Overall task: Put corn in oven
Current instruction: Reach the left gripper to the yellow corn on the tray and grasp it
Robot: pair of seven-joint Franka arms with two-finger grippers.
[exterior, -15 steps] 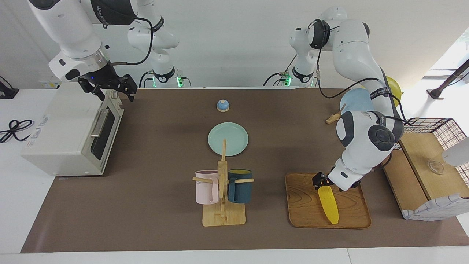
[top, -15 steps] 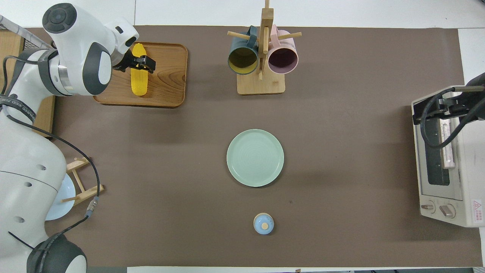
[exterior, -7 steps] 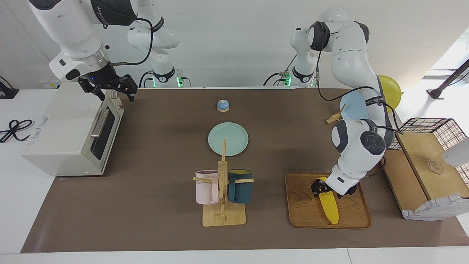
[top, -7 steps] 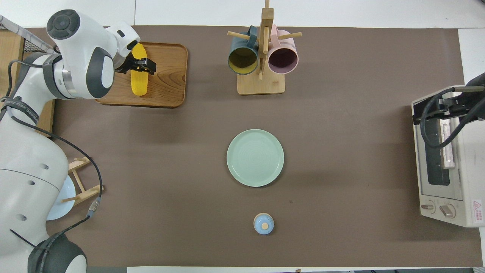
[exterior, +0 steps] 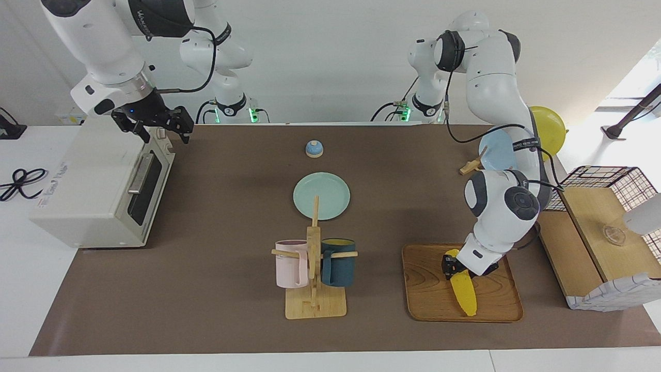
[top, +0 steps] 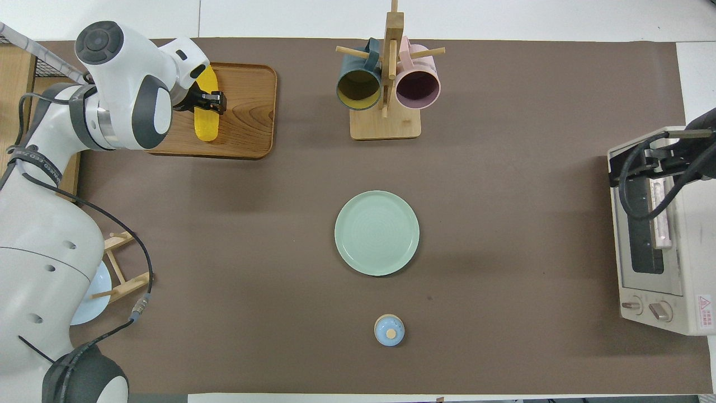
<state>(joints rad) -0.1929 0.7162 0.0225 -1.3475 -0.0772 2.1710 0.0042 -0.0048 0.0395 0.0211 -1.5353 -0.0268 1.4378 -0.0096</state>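
Note:
The yellow corn (exterior: 464, 295) (top: 204, 122) lies on a wooden tray (exterior: 428, 297) (top: 249, 112) toward the left arm's end of the table. My left gripper (exterior: 454, 264) (top: 208, 102) is down on the tray and closing on the cob, close to the end nearer the robots. The off-white oven (exterior: 88, 181) (top: 651, 263) stands at the right arm's end with its dark glass door closed. Above the oven's top front corner hangs my right gripper (exterior: 162, 135) (top: 643, 162), open and holding nothing.
A pale green plate (exterior: 321, 195) (top: 376, 233) lies mid-table. A wooden mug rack (exterior: 314, 305) with a pink and a dark teal mug stands farther from the robots. A small blue knobbed lid (exterior: 314, 149) sits nearer them. A wooden box with a wire basket (exterior: 599, 222) flanks the tray.
My left gripper has come down along the corn and is closing its fingers on it. The corn still lies on the tray. The right arm has barely moved.

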